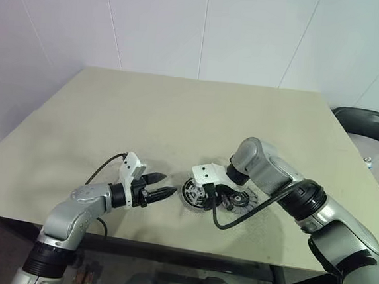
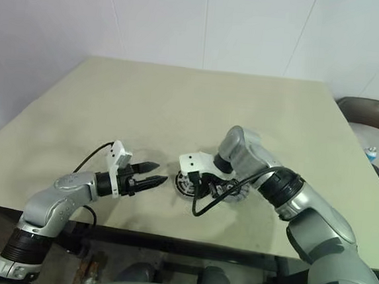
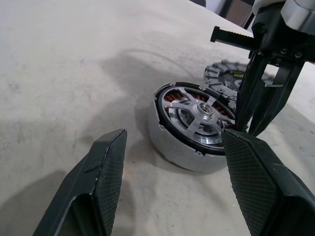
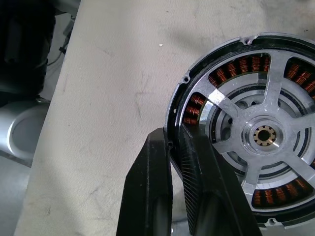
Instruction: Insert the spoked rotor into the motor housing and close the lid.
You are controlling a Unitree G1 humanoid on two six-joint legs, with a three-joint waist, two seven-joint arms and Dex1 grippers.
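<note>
- Motor housing sat on the desk near its front edge, with the spoked rotor already seated inside it, copper windings visible between the spokes
- Right gripper pointed down over the housing's rim, jaws pressed nearly together and straddling the rotor's black edge
- Left gripper hovered just beside the housing, jaws spread and empty
- Lid lay flat on the desk just right of the housing
</note>
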